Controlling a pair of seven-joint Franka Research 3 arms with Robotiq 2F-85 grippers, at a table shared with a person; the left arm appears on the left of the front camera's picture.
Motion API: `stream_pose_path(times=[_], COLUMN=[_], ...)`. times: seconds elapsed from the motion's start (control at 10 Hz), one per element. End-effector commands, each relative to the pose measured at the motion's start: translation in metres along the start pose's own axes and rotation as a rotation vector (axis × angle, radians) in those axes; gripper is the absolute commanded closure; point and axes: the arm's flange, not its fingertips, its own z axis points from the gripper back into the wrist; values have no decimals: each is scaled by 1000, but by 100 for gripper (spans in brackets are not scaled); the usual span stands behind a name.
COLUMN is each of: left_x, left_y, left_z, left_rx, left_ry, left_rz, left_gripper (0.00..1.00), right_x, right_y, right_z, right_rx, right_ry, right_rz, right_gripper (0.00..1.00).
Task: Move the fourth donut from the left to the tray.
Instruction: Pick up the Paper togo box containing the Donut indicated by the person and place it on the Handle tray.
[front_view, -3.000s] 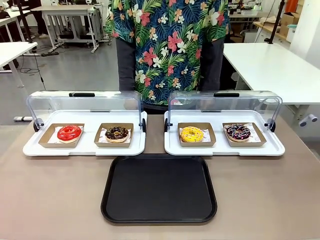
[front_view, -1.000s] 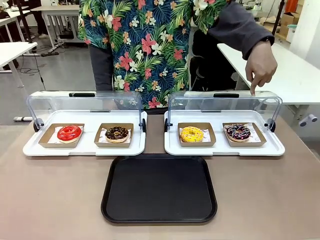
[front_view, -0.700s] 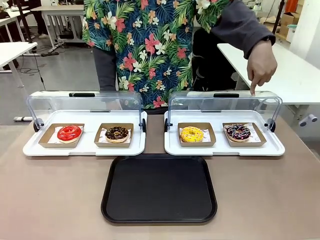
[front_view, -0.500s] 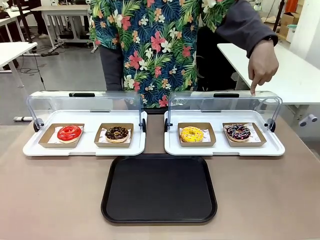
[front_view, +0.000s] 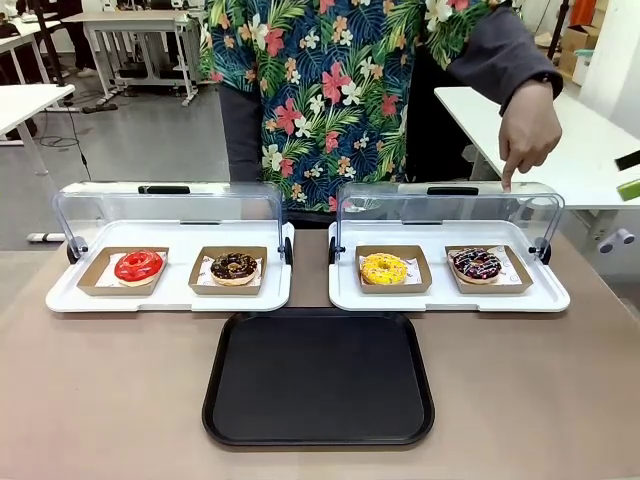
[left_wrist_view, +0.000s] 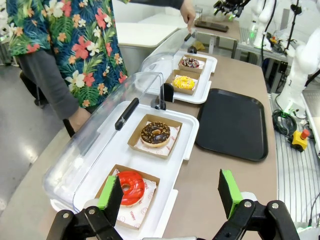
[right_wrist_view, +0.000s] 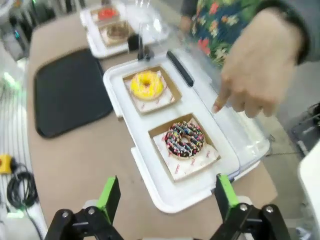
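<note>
- We see the fourth donut (front_view: 477, 263), dark with pink and white stripes, in its brown cardboard holder (front_view: 489, 270) on the right-hand white display tray (front_view: 450, 298). It sits at 3 o'clock from the yellow donut (front_view: 384, 268).
- The black tray (front_view: 318, 378) lies bare on the tabletop (front_view: 100, 400) at 6 o'clock, and the striped donut is at about 2 o'clock from it.
- The person's hand (front_view: 528, 128) points downward, with the index fingertip at the top of the clear lid (front_view: 448, 205), at about 1 o'clock from that donut.
- The right jaws are released and spread wide, gripping nothing. In the right wrist view the striped donut lies beyond them at 12 o'clock, between the two green pads (right_wrist_view: 109, 197).
- The left jaws are also released and hold nothing. In the left wrist view the red donut (left_wrist_view: 129, 186) lies beyond them, by the pad at 9 o'clock.
- On the left display tray (front_view: 170, 298), the crumb-topped chocolate donut (front_view: 234, 265) sits at 3 o'clock from the red one.
</note>
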Motion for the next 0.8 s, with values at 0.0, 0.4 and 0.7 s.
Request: stream_pose_path(times=[0.0,0.4,0.7], left_x=[2,2,2], left_y=[0,0,0], left_z=[1,1,1], left_rx=[-4,-4,-4], left_ry=[-4,-4,-4], left_rz=[-6,-6,-6], left_gripper=[0,0,0], right_x=[0,-4,-10], right_y=[7,28,45], right_z=[-29,-88,-104], right_rx=[2,52,119], right_ry=[200,443,402], right_rz=[136,325,314], right_gripper=[0,0,0])
